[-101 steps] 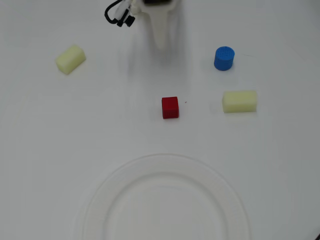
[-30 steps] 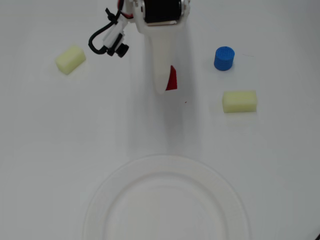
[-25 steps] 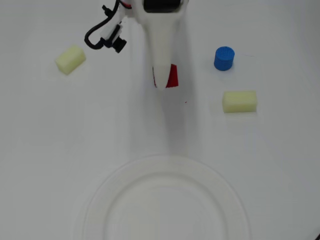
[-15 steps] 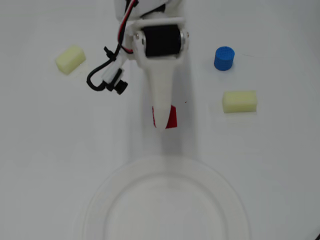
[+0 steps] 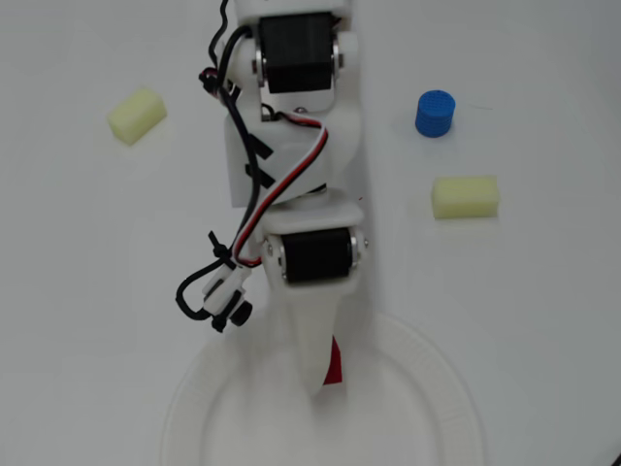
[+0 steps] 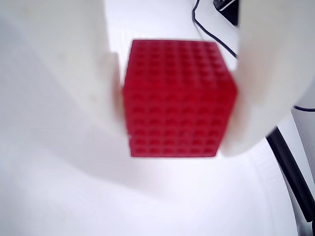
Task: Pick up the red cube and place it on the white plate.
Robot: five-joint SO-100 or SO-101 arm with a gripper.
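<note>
The red cube (image 6: 178, 98), its faces covered in a fine grid of bumps, sits clamped between my two white fingers (image 6: 59, 88), one pad pressed against each side, as the wrist view shows. My gripper (image 5: 325, 374) is closed to the cube's width and has hold of nothing else. In the overhead view only a sliver of the red cube (image 5: 335, 364) shows beside my fingertip, over the upper part of the white plate (image 5: 441, 388), inside its ridged rim. Whether the cube touches the plate or hangs just above it cannot be told. The plate lies at the bottom of the overhead view. My arm (image 5: 296, 146) reaches down from the top edge, with red, white and black wires (image 5: 281, 184) looped along it. Well apart from the plate on the table: a pale yellow block (image 5: 137, 115) at upper left, a blue cylinder (image 5: 436, 113) at upper right, and a second yellow block (image 5: 465, 196) just below the cylinder.
</note>
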